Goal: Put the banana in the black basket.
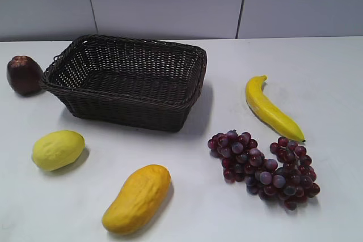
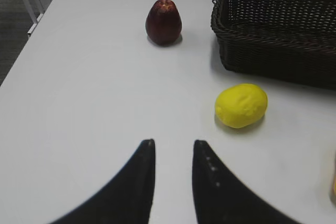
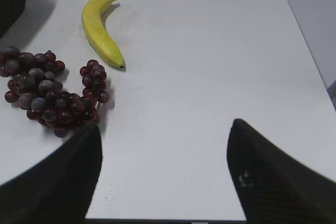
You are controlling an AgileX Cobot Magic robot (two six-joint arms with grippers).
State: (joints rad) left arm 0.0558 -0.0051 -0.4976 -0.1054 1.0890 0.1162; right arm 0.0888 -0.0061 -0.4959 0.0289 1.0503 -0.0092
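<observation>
The yellow banana [image 1: 271,108] lies on the white table, right of the black basket [image 1: 127,80], with nothing in the basket. It also shows in the right wrist view [image 3: 101,30], far ahead and left of my right gripper [image 3: 165,127], which is wide open and empty above the table's near edge. My left gripper [image 2: 173,142] is open with a narrow gap, empty, over bare table. The basket's corner shows at the top right of the left wrist view [image 2: 273,24]. Neither gripper shows in the exterior view.
A bunch of dark red grapes [image 1: 266,168] lies just in front of the banana. A mango [image 1: 136,198] and a lemon [image 1: 58,149] lie in front of the basket. A dark red apple-like fruit [image 1: 22,75] stands at its left.
</observation>
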